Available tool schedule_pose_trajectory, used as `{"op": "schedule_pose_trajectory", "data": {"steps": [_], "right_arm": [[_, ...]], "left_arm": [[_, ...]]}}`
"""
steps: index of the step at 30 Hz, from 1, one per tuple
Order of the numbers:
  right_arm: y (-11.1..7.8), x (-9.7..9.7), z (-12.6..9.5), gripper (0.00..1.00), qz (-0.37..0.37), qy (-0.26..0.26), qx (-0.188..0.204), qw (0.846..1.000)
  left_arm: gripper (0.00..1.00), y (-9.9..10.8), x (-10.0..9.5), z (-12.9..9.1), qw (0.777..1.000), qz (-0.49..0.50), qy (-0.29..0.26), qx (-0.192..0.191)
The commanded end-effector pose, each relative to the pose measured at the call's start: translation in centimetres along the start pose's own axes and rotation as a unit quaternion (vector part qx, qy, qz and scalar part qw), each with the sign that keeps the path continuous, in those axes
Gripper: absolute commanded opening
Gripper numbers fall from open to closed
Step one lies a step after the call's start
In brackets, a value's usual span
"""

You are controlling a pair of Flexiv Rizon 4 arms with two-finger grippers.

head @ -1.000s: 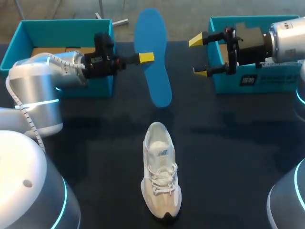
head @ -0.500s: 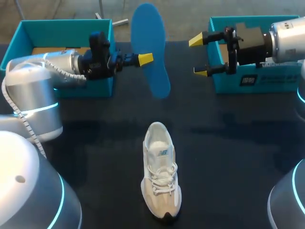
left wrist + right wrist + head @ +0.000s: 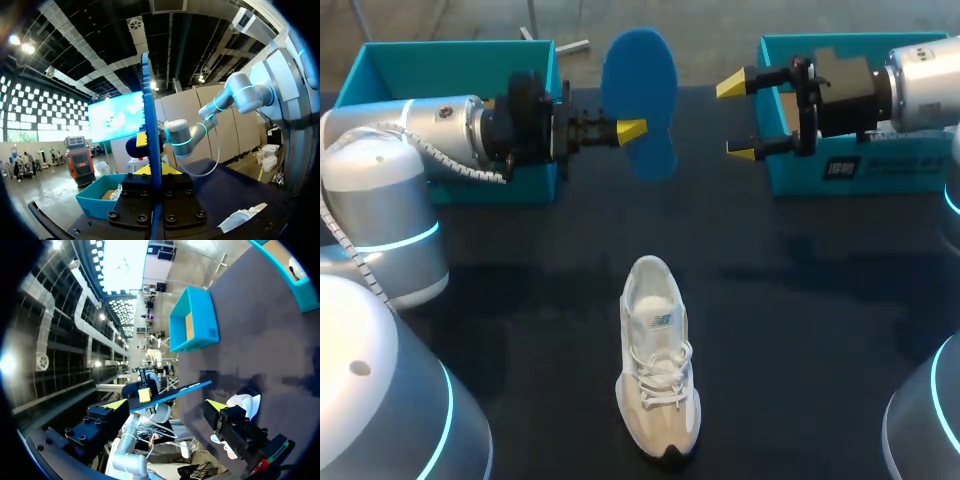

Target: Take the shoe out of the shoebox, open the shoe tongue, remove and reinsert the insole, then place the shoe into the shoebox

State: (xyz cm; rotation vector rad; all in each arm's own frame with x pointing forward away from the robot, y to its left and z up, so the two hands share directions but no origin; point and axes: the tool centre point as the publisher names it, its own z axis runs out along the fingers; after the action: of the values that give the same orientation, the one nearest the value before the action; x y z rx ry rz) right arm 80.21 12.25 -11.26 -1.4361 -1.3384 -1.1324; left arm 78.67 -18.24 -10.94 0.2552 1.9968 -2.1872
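— What's in your left jaws?
— My left gripper [image 3: 631,130] pinches the blue insole [image 3: 642,80], a thin, flat foam sole held up off the table, clamped from both sides.
— And the right?
— My right gripper [image 3: 738,118] is spread wide, near the insole but apart from it. The white mesh sneaker [image 3: 658,370] lies on the dark table [image 3: 520,300], well apart.

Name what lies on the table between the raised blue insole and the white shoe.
Nothing: in the head view only bare dark tabletop separates the insole from the shoe.
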Motion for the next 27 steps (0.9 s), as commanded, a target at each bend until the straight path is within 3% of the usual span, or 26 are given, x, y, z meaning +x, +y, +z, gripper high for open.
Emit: {"op": "schedule_pose_trajectory", "data": {"steps": [1, 8, 10, 23, 26, 27], "right_arm": [[0.1, 0.0, 0.2, 1.00, 0.001, -0.001, 0.000, 1.000], [0.1, 0.0, 0.2, 1.00, 0.001, -0.001, 0.000, 1.000], [0.1, 0.0, 0.2, 1.00, 0.001, -0.001, 0.000, 1.000], [0.1, 0.0, 0.2, 1.00, 0.001, -0.001, 0.000, 1.000], [0.1, 0.0, 0.2, 1.00, 0.001, -0.001, 0.000, 1.000], [0.1, 0.0, 0.2, 1.00, 0.001, -0.001, 0.000, 1.000]], "left_arm": [[0.00, 0.7, 0.3, -0.4, 0.926, 0.368, 0.064, -0.050], [0.00, 1.6, -0.9, -1.0, 0.871, 0.471, 0.078, -0.120], [0.00, 1.4, -1.4, -1.5, 0.882, 0.454, 0.056, -0.111], [0.00, 1.4, -1.4, -1.5, 0.882, 0.454, 0.056, -0.111], [0.00, 1.9, -1.3, -1.2, 0.861, 0.489, 0.056, -0.125], [0.00, 2.0, -1.4, -1.1, 0.844, 0.517, 0.047, -0.136]]}}
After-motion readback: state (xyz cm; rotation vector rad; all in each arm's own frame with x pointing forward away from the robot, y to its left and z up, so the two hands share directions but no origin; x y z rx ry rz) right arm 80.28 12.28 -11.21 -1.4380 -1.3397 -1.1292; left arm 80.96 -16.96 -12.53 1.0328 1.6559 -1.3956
